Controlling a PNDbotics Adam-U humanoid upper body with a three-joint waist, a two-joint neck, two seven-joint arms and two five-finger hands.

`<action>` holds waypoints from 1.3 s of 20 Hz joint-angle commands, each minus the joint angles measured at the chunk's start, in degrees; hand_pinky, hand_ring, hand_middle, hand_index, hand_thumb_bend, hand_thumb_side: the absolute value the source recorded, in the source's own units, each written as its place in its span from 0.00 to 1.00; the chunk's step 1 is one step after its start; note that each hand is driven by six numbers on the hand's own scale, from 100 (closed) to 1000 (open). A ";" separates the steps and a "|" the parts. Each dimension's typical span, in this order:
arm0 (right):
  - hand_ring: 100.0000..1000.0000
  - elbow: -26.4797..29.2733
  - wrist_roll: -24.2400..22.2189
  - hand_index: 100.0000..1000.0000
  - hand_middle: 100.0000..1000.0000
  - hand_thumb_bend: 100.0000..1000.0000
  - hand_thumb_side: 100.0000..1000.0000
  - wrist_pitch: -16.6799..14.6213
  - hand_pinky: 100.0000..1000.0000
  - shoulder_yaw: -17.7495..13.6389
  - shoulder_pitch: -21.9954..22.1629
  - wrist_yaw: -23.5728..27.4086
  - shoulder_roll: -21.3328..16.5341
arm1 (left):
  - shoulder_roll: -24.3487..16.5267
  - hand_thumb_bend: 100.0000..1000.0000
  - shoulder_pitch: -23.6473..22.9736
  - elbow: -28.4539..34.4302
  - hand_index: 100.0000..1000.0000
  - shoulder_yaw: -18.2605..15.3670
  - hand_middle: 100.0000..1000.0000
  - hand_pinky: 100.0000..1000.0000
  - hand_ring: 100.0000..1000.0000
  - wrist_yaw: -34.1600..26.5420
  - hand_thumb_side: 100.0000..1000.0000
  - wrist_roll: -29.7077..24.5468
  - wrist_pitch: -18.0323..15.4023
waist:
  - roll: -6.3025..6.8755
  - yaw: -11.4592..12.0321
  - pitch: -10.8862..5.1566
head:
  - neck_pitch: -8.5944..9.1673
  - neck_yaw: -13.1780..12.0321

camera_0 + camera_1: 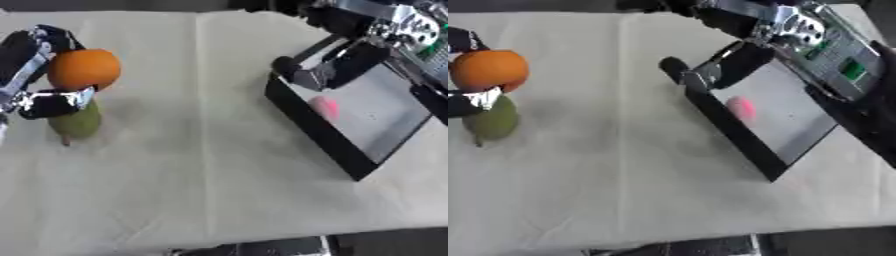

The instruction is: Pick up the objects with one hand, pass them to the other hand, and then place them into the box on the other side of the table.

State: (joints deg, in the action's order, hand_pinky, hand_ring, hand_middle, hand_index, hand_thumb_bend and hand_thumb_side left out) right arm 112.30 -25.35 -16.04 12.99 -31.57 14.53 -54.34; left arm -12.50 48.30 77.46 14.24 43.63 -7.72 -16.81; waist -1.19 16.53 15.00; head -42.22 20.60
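- Cloth-covered worktop, pale
- Black-walled box at right, small pink thing inside
- Right hand over box's far left corner, fingers relaxed, holding nothing
- Left hand at left, curled round orange
- Green pear on worktop, just below orange

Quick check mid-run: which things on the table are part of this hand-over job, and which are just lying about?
Part of the job:
orange, held in the left hand
green pear under it
box with a pink thing inside
right hand over the box

Lying about:
only the cloth covering the table
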 commanded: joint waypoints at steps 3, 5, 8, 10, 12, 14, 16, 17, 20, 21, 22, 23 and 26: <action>1.00 -2.89 0.15 1.00 0.91 0.03 0.00 0.32 1.00 1.90 -3.51 -2.15 0.76 | 2.17 0.00 0.91 1.35 0.53 0.21 0.40 0.59 0.44 0.70 0.03 2.38 -1.44 | -0.15 0.21 -1.67 | -0.14 0.81; 1.00 -4.05 -0.03 1.00 0.91 0.10 0.00 -0.20 1.00 2.94 -4.75 -3.32 1.29 | 3.23 0.00 0.96 0.89 0.53 0.59 0.40 0.59 0.44 1.47 0.04 3.40 -2.74 | -0.27 0.29 -1.66 | -0.10 1.02; 1.00 -6.35 -0.45 1.00 0.90 0.06 0.00 -1.08 1.00 4.85 -6.47 -5.88 2.54 | 5.48 0.00 0.84 0.72 0.53 0.98 0.39 0.59 0.44 2.95 0.05 5.40 -4.62 | -0.53 0.46 -1.58 | -0.11 1.54; 1.00 -7.97 -0.38 1.00 0.90 0.07 0.00 -1.54 1.00 5.98 -7.42 -7.33 3.60 | 6.76 0.00 1.02 0.73 0.53 1.31 0.39 0.59 0.44 3.60 0.05 6.53 -5.57 | -0.64 0.59 -1.54 | -0.12 1.92; 1.00 -9.58 0.21 1.00 0.90 0.07 0.00 -1.64 1.00 6.69 -8.25 -8.42 4.69 | 7.84 0.00 1.35 0.63 0.53 1.52 0.39 0.59 0.44 3.87 0.06 7.52 -6.11 | -0.68 0.78 -1.47 | -0.05 2.32; 1.00 -11.10 1.25 1.00 0.90 0.07 0.00 -1.30 1.00 6.99 -8.99 -9.18 5.65 | 8.73 0.00 1.51 0.80 0.53 1.64 0.39 0.59 0.43 3.83 0.07 8.49 -6.36 | -0.67 0.98 -1.39 | 0.08 2.66; 1.00 -12.41 2.22 1.00 0.90 0.07 0.00 -0.89 1.00 7.17 -9.71 -9.84 6.53 | 9.56 0.00 1.62 0.97 0.53 1.78 0.39 0.58 0.43 3.60 0.09 9.13 -6.40 | -0.68 1.12 -1.29 | 0.20 2.90; 1.00 -13.04 2.60 1.00 0.90 0.08 0.00 -0.70 1.00 7.26 -10.06 -10.19 6.98 | 10.00 0.00 1.67 1.10 0.53 1.84 0.39 0.58 0.43 3.38 0.10 9.40 -6.38 | -0.70 1.19 -1.22 | 0.25 2.99; 1.00 -14.82 3.41 1.00 0.90 0.08 0.00 -0.11 1.00 7.47 -11.03 -11.21 8.25 | 11.41 0.00 1.85 1.51 0.53 2.15 0.39 0.58 0.43 2.34 0.14 10.18 -6.29 | -0.79 1.40 -0.95 | 0.48 3.50; 1.00 -15.36 3.72 1.00 0.90 0.08 0.00 0.05 1.00 7.52 -11.35 -11.52 8.69 | 11.94 0.00 1.87 1.68 0.53 2.28 0.38 0.58 0.42 1.89 0.17 10.41 -6.28 | -0.84 1.44 -0.84 | 0.55 3.66; 1.00 -15.76 3.96 1.00 0.90 0.08 0.00 0.08 1.00 7.60 -11.59 -11.80 9.03 | 12.44 0.00 1.87 1.87 0.53 2.39 0.38 0.57 0.42 1.43 0.18 10.62 -6.24 | -0.90 1.47 -0.74 | 0.61 3.74; 1.00 -16.08 4.08 1.00 0.90 0.08 0.00 0.05 1.00 7.68 -11.77 -12.06 9.32 | 12.85 0.00 1.84 2.06 0.53 2.49 0.38 0.57 0.42 0.93 0.20 10.81 -6.19 | -0.96 1.50 -0.64 | 0.65 3.80; 1.00 -16.50 3.55 1.00 0.90 0.08 0.00 -0.50 1.00 8.09 -12.10 -12.47 9.99 | 13.88 0.00 1.90 2.36 0.53 2.74 0.38 0.57 0.42 -0.58 0.23 11.23 -6.02 | -1.08 1.53 -0.42 | 0.80 3.88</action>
State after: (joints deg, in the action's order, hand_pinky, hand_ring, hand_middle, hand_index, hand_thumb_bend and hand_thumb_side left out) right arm 95.62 -21.81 -16.27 21.42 -42.49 2.46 -43.70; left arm 0.88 48.94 78.32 16.90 43.95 3.01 -22.82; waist -2.27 18.05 15.51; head -42.14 24.31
